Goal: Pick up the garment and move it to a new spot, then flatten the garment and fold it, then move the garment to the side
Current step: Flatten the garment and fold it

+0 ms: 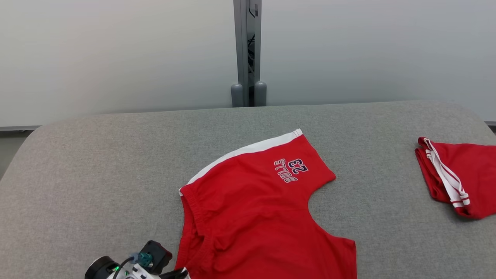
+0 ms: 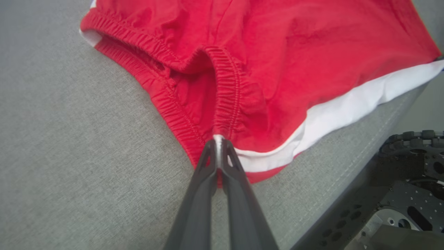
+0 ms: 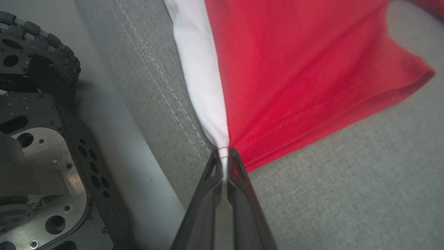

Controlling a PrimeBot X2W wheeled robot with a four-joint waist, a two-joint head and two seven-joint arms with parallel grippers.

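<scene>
With the left gripper (image 2: 219, 142) pinched shut on the waistband (image 2: 227, 90) and the right gripper (image 3: 224, 152) likewise on the hem (image 3: 295, 121) of the red shorts (image 1: 252, 201) at the table's (image 1: 97, 155) near edge, lift both evenly, holding the cloth taut.

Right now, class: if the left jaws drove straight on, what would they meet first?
The red shorts' gathered waistband, which they are shut on; beyond it, likely more red cloth.

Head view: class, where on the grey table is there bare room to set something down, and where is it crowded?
Bare: the table left of the red shorts; the far strip along the wall; the gap between the shorts and the folded red cloth. Crowded: the near middle and the right edge.
</scene>
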